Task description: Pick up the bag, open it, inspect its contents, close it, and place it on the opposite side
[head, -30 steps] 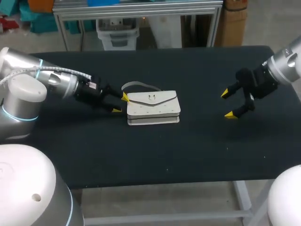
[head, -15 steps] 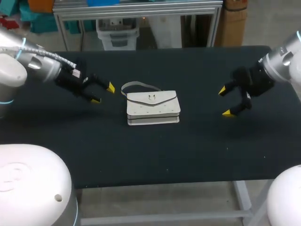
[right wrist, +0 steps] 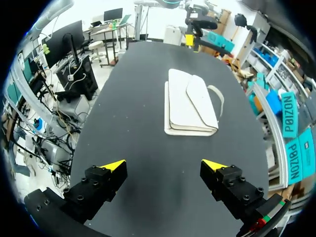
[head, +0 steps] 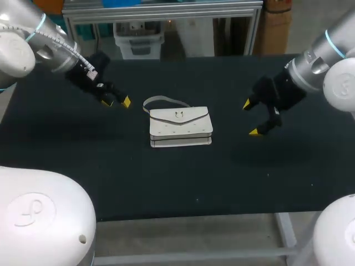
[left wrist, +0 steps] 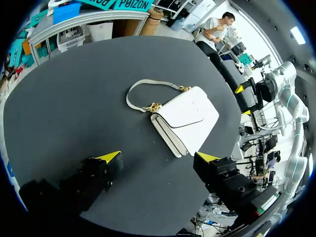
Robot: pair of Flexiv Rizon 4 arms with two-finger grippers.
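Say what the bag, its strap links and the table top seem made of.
Bag: probably smooth off-white leather or imitation, matte, crisp-edged. Strap links: apparently metal, gold-coloured, slightly shiny. Table top: likely black cloth or felt, dull, no reflections.

Bag [head: 181, 127] smooth matt leatherette; table [head: 166, 183] matt blk cloth.

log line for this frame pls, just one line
bag: flat on table, flap shut | left end effector: open, empty, apart from bag | right end effector: open, empty, apart from bag
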